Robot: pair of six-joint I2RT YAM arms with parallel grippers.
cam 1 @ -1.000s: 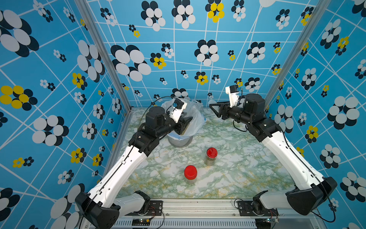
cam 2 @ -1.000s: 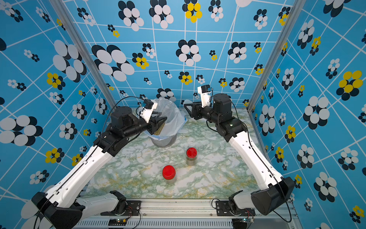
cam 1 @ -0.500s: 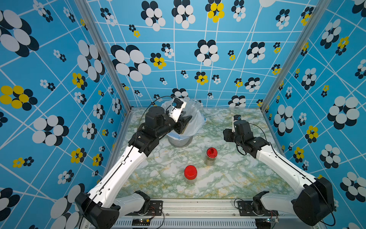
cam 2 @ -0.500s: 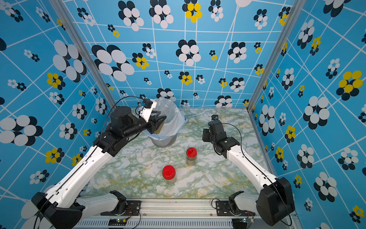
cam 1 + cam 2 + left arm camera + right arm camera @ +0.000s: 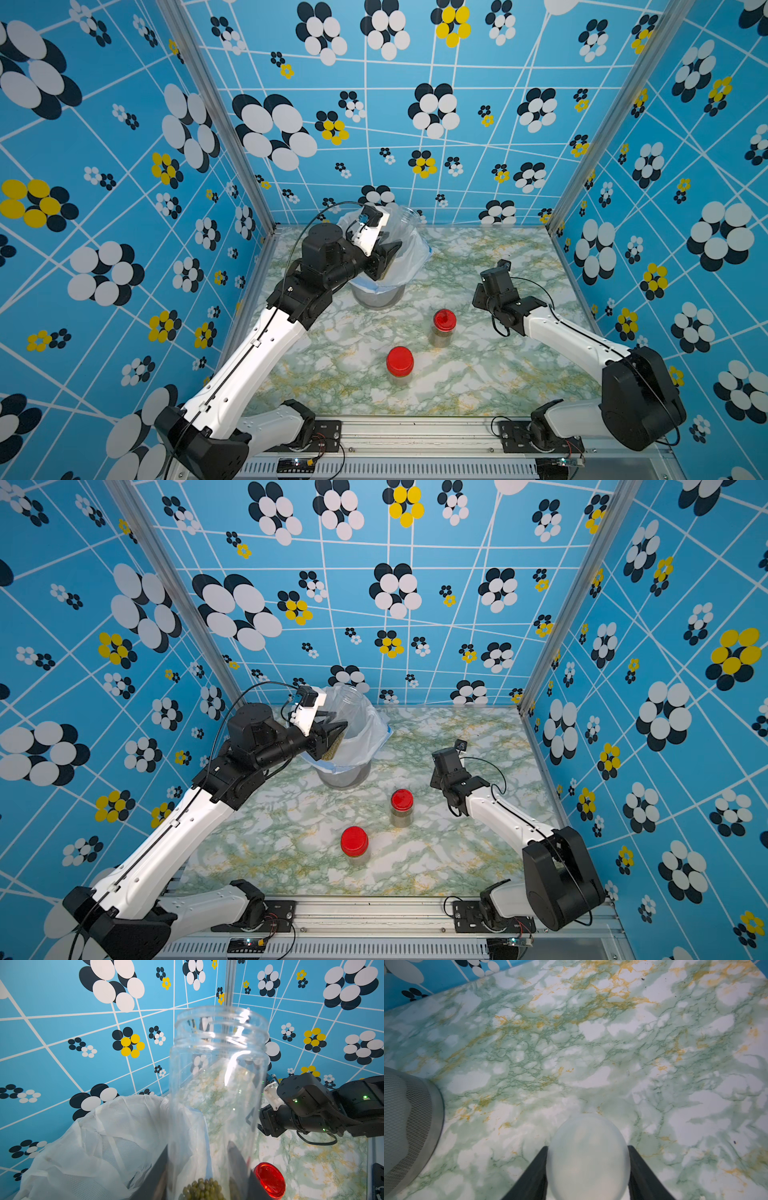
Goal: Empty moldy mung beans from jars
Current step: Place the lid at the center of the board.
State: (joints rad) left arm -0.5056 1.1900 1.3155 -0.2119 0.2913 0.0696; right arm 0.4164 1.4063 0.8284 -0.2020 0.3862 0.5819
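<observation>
My left gripper (image 5: 384, 257) (image 5: 199, 1151) is shut on the base of the tall clear jar (image 5: 351, 704) (image 5: 218, 1076). The jar has no lid and hangs tilted over the bin, mouth up and toward the back wall. Mung beans (image 5: 202, 1189) (image 5: 330, 748) lie at its bottom between my fingers. Two short jars with red lids (image 5: 444, 328) (image 5: 400, 365) stand on the table, both with beans inside. My right gripper (image 5: 480, 297) (image 5: 587, 1149) points down at the table on the right, shut on a round whitish lid (image 5: 587, 1157).
The mesh bin (image 5: 376, 295) (image 5: 404, 1115), lined with a white plastic bag (image 5: 93, 1136), stands at the back centre of the marble table (image 5: 478, 374). Blue patterned walls close in the left, back and right sides.
The right arm has swung from up beside the bin down to the right, low over the table, with the lid in its jaws. The left arm has hardly moved.
</observation>
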